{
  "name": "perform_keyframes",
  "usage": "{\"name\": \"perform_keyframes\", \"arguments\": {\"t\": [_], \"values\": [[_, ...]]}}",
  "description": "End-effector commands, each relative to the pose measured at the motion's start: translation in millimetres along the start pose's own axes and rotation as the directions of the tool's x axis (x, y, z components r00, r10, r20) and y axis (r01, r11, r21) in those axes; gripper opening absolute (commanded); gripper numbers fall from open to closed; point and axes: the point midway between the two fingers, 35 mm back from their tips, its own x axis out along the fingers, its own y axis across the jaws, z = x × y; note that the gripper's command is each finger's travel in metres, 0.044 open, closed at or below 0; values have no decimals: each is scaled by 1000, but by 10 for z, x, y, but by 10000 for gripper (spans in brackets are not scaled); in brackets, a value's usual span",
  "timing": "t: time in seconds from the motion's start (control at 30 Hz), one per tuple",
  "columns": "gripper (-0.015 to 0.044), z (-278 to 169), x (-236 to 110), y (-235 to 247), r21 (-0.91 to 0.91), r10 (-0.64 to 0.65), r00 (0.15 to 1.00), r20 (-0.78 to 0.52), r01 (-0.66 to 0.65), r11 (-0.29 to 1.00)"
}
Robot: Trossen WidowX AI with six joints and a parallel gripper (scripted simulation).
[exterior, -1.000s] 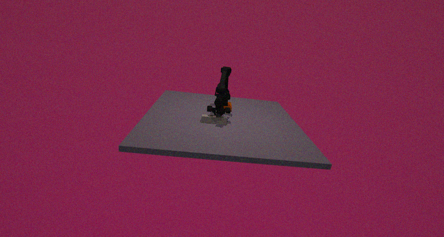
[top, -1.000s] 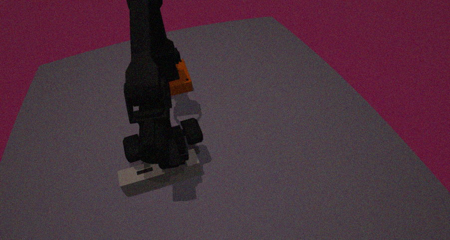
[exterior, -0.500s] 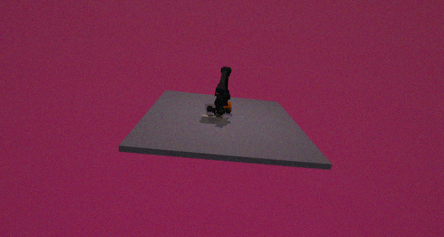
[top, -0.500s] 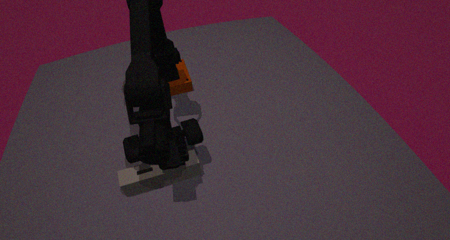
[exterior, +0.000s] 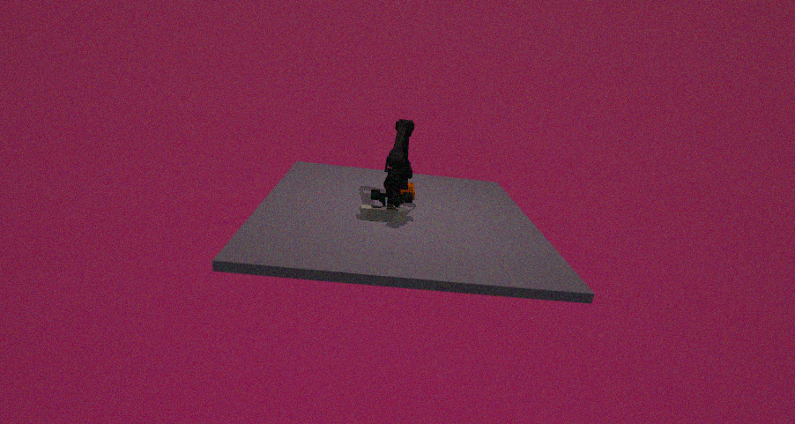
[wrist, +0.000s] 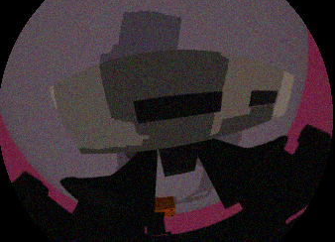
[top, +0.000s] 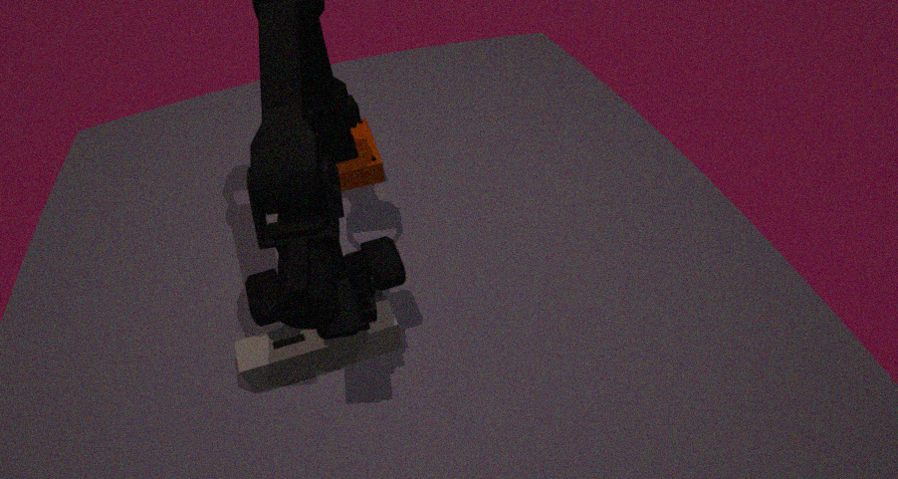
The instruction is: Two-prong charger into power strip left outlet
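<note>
With the black fingers closed on the small black charger [wrist: 166, 80], holding it, plugging in well meant pushing straight down into the pale rectangular power strip [top: 276, 358], where both slots seemed empty, without nudging it.

black charger [wrist: 166, 90], pale power strip [wrist: 79, 107] beneath

The black charger [wrist: 166, 90] is held between the fingers over the pale power strip [top: 270, 356]; the strip's two slots lie uncovered on the surface [top: 565, 287].
</note>
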Motion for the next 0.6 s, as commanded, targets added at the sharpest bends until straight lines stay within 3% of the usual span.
{"name": "perform_keyframes", "arguments": {"t": [0.0, 0.2, 0.57], "values": [[289, 5, 0, -1, 0, -1, 1000, 2, 1, 1000], [440, 4, 0, -1, 0, -1, 1000, 3, 1, 1000], [440, -22, 3, -1, -1, -1, 1000, 10, 1, 1000]]}}
